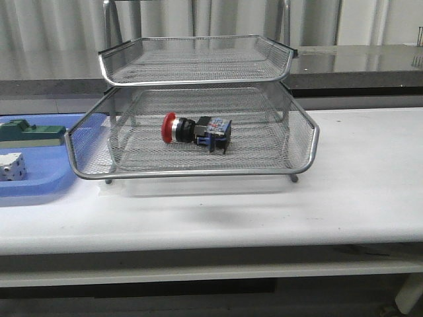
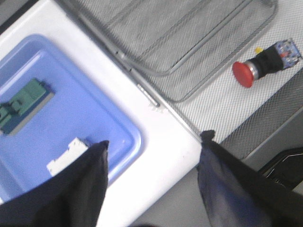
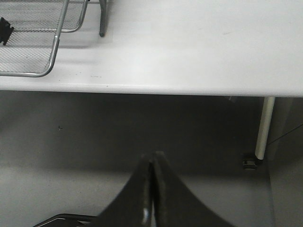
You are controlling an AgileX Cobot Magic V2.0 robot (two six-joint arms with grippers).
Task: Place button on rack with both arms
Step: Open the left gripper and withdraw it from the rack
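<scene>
On the lower tier of the silver wire-mesh rack [image 1: 198,142], the red-headed, black-bodied push-button [image 1: 196,131] is lying on its side, placement apparently done; left pincer [image 2: 151,156] is hanging released, right pincer [image 3: 151,189] clenched empty, both clear of the white surface [image 1: 344,191].

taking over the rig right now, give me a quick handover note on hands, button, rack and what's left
Left hand: open, empty, above the table edge between the blue tray and the rack.
Right hand: shut, empty, out past the table's front edge, clear of the rack.
Button: lying on its side on the mesh of the rack's lower visible tier, red head toward the blue tray.
Done: button is on the rack, neither hand touching it.
Left: nothing visible on placement; the green block and white part sit in the blue tray.
</scene>
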